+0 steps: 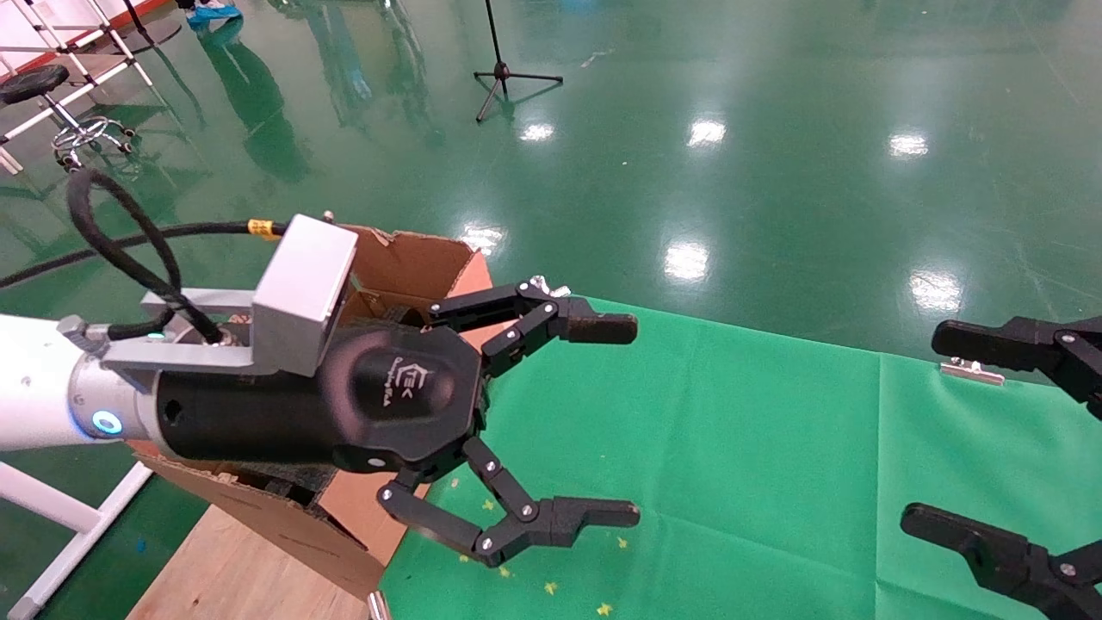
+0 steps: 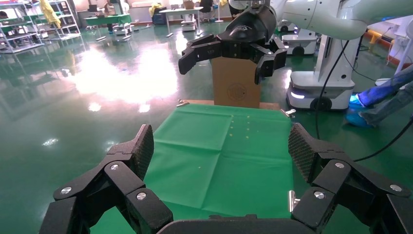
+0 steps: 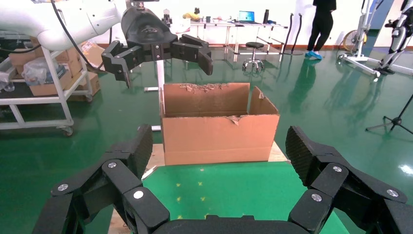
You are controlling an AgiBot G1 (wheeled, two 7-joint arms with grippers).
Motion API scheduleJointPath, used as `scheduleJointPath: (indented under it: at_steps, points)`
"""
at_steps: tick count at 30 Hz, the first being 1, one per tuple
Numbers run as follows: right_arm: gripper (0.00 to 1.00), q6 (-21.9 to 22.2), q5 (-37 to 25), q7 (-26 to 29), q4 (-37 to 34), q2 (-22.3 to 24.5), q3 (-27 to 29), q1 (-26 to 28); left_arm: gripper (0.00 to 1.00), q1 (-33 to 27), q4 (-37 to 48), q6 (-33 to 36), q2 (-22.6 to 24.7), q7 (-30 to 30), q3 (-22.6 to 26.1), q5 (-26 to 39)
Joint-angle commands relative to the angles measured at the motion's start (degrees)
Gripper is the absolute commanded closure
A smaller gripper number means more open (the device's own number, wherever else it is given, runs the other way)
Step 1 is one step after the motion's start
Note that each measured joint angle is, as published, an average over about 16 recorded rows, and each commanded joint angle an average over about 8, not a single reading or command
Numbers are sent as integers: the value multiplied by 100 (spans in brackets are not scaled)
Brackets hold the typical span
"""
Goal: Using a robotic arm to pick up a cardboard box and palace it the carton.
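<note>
Left gripper hangs at the carton's 3 o'clock edge, fingers spread, holding nothing. Small box not visible. Right gripper open, parked at 3 o'clock.

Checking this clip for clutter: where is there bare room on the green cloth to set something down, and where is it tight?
The green cloth lies bare between the left gripper and the right gripper, both open; only tiny yellow specks show near the front edge. It is crowded at the cloth's left end, where the carton stands with the left gripper beside and above it. No small cardboard box is visible.
</note>
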Motion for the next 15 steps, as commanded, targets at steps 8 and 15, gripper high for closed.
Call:
scheduleJointPath:
  at_steps: [8, 15]
  points:
    - [0, 0, 0, 0, 0, 0, 0, 0, 0, -34, 38, -12, 0, -11, 28, 34]
    - [0, 0, 0, 0, 0, 0, 0, 0, 0, -48, 52, -15, 0, -14, 39, 48]
